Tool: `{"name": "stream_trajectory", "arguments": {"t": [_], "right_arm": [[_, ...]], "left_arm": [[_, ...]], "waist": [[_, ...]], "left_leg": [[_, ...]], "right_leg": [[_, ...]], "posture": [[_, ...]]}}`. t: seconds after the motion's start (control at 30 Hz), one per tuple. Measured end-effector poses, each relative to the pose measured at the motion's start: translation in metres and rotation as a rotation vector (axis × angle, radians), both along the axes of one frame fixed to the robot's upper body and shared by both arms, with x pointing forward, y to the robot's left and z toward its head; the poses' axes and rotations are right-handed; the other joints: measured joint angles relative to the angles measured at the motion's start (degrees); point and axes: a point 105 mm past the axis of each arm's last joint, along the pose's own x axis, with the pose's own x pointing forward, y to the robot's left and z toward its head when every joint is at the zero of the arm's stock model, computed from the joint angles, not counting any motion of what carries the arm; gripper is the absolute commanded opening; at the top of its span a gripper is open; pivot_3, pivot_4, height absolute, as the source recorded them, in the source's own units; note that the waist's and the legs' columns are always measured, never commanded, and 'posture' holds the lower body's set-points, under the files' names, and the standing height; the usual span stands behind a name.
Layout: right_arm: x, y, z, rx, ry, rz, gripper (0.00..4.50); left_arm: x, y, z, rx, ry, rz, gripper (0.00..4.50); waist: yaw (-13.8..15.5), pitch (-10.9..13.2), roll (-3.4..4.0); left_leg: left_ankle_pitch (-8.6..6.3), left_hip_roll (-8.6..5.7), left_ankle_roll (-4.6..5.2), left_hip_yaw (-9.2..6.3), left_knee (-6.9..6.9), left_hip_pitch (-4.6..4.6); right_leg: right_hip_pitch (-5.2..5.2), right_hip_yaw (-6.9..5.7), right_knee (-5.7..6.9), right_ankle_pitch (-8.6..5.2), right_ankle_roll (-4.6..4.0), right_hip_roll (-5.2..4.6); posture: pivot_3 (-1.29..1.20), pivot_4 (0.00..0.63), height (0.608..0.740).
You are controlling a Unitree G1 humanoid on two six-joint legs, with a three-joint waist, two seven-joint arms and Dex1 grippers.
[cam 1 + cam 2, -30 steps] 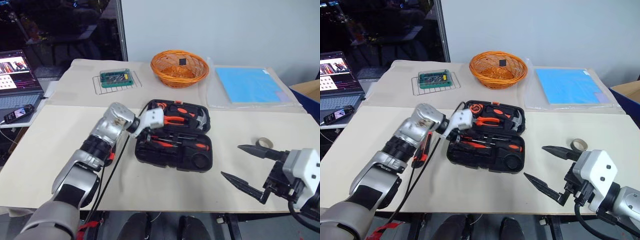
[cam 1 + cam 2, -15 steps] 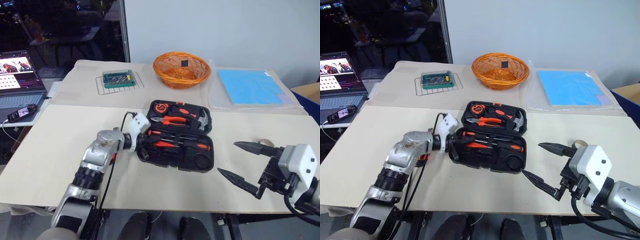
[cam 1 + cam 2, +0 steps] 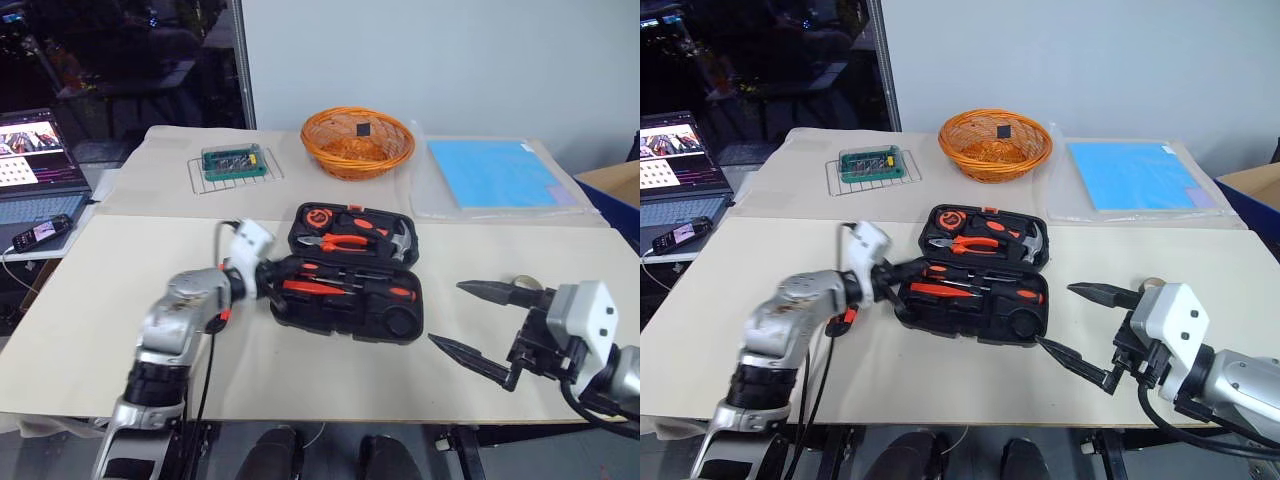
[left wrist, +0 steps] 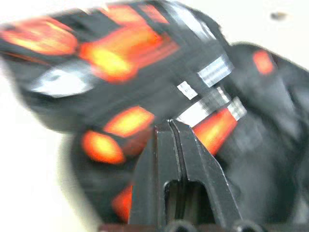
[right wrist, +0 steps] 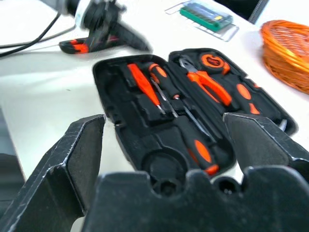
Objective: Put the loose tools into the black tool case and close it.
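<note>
The left gripper (image 4: 174, 128) was found with its fingers pressed together and nothing visibly between them, poised at the left edge of the black tool case (image 3: 350, 310) at centre frame in the head views, presumably after a tool was set there. The right gripper (image 3: 480, 318) was found spread wide and empty at lower right, apparently kept clear of the work until needed. The case lay open and flat, its lid half toward the top of the frame, so that its recesses could be reached. Orange-and-black screwdrivers (image 5: 145, 89) were seated in the nearer half. An orange-black utility knife (image 5: 79, 46) lay on the table (image 3: 90, 300) outside the case, beside the left arm. A small greyish tape roll (image 3: 528, 284) lay on the table just behind the right gripper. Both items were judged outstanding, and the case not ready for closing.
</note>
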Motion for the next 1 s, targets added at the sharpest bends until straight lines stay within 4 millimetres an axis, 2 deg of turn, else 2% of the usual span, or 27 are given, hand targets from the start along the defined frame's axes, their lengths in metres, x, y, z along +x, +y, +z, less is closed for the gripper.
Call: {"name": "stream_trajectory", "arguments": {"t": [0.07, 0.13, 0.17, 0.2, 0.33, 0.4, 0.43, 0.53, 0.63, 0.73, 0.8, 0.83, 0.93, 1.0], "right_arm": [[0.003, 0.001, 0.0, 0.007, -0.003, 0.015, 4.5], [0.006, 0.001, -0.001, 0.013, 0.005, 0.033, 4.5], [0.008, 0.001, 0.0, 0.014, -0.001, 0.039, 4.5], [0.009, 0.001, 0.001, 0.013, -0.004, 0.045, 4.5], [0.015, 0.003, 0.006, -0.017, -0.012, 0.092, 4.5], [0.015, 0.002, 0.007, -0.034, -0.007, 0.106, 4.5], [0.015, 0.001, 0.006, -0.039, 0.001, 0.111, 4.5], [0.015, 0.0, 0.005, -0.041, 0.01, 0.118, 4.5], [0.015, 0.0, 0.005, -0.039, 0.01, 0.116, 4.5], [0.014, -0.001, 0.005, -0.039, 0.01, 0.107, 4.5], [0.012, -0.001, 0.002, -0.033, 0.017, 0.099, 4.5], [0.01, -0.001, -0.001, -0.027, 0.027, 0.09, 4.5], [0.003, -0.001, -0.002, -0.012, 0.028, 0.077, 4.5], [-0.001, -0.005, -0.003, -0.006, 0.029, 0.054, 4.5]], "left_arm": [[-0.009, 0.022, -0.002, 0.008, 0.017, 0.149, 2.22], [-0.019, 0.036, -0.02, 0.017, 0.092, 0.278, 2.89], [-0.023, 0.04, -0.029, 0.017, 0.128, 0.328, 3.33], [-0.026, 0.042, -0.035, 0.021, 0.155, 0.361, 3.6], [-0.038, 0.046, -0.061, 0.057, 0.261, 0.497, 3.6], [-0.039, 0.046, -0.07, 0.071, 0.297, 0.535, 3.05], [-0.039, 0.048, -0.072, 0.074, 0.3, 0.559, 2.92], [-0.039, 0.05, -0.074, 0.064, 0.291, 0.598, 1.85], [-0.039, 0.05, -0.075, 0.055, 0.27, 0.597, 1.81], [-0.036, 0.043, -0.069, -0.019, 0.229, 0.508, 1.81], [-0.033, 0.028, -0.051, -0.072, 0.16, 0.345, 1.81], [-0.031, 0.016, -0.033, -0.08, 0.103, 0.189, 1.81], [-0.034, -0.006, 0.006, 0.061, 0.002, -0.233, 1.81], [-0.037, -0.021, 0.016, 0.166, -0.017, -0.506, 1.81]], "waist": [[-0.04, 0.0, 0.0], [0.31, 0.02, -0.04], [0.67, 0.04, -0.05], [0.92, 0.05, -0.07], [1.35, 0.07, -0.12], [1.38, 0.08, -0.13], [1.36, 0.09, -0.15], [1.32, 0.02, -0.02], [1.39, 0.0, 0.0], [1.45, 0.04, -0.05], [1.57, 0.07, -0.12], [1.8, 0.08, -0.12], [1.92, 0.03, 0.07], [1.94, 0.04, 0.21]], "left_leg": [[-0.01, -0.04, 0.03, 0.0, -0.01, 0.0], [-0.01, -0.05, 0.02, 0.0, 0.0, 0.0], [-0.01, -0.05, 0.01, 0.0, 0.0, 0.0], [-0.01, -0.05, -0.01, -0.01, 0.02, 0.0], [-0.02, -0.05, -0.03, -0.01, 0.03, 0.0], [-0.02, -0.05, -0.03, -0.01, 0.03, 0.0], [-0.02, -0.03, -0.04, -0.01, 0.03, 0.0], [-0.02, -0.04, -0.04, -0.01, 0.0, 0.0], [-0.02, -0.04, -0.04, -0.01, -0.03, 0.0], [-0.03, -0.04, -0.05, -0.01, -0.02, -0.09], [-0.03, -0.04, -0.05, -0.01, -0.02, -0.17], [-0.02, -0.05, -0.05, 0.0, -0.02, -0.2], [-0.01, -0.05, -0.07, 0.09, -0.04, -0.23], [-0.02, -0.1, -0.06, 0.25, -0.09, -0.18]], "right_leg": [[0.01, 0.0, 0.0, 0.0, -0.01, 0.0], [0.02, -0.02, 0.03, 0.0, -0.01, 0.03], [0.02, -0.02, 0.03, -0.01, 0.03, 0.03], [0.04, -0.03, 0.04, 0.0, 0.05, 0.02], [0.1, -0.03, 0.01, -0.04, -0.07, -0.04], [0.08, -0.03, 0.03, -0.1, -0.16, -0.04], [0.06, -0.03, 0.02, -0.1, -0.16, -0.02], [0.04, -0.03, 0.03, -0.04, -0.07, -0.03], [0.02, -0.03, 0.03, 0.0, -0.01, -0.04], [-0.04, -0.05, 0.01, -0.17, -0.29, -0.11], [-0.1, -0.08, 0.01, -0.18, -0.32, -0.12], [-0.15, -0.09, 0.02, -0.19, -0.34, -0.13], [-0.22, -0.1, 0.01, -0.21, -0.43, -0.07], [-0.21, -0.04, -0.03, -0.21, -0.41, -0.12]], "posture": [[0.0, 0.15, 0.74], [0.0, 0.15, 0.74], [0.0, 0.15, 0.74], [0.0, 0.15, 0.74], [0.0, 0.15, 0.74], [0.0, 0.15, 0.74], [0.0, 0.15, 0.74], [0.0, 0.15, 0.74], [0.0, 0.15, 0.74], [0.0, 0.15, 0.74], [0.0, 0.15, 0.74], [0.0, 0.15, 0.74], [0.0, 0.15, 0.74], [0.0, 0.15, 0.74]]}}
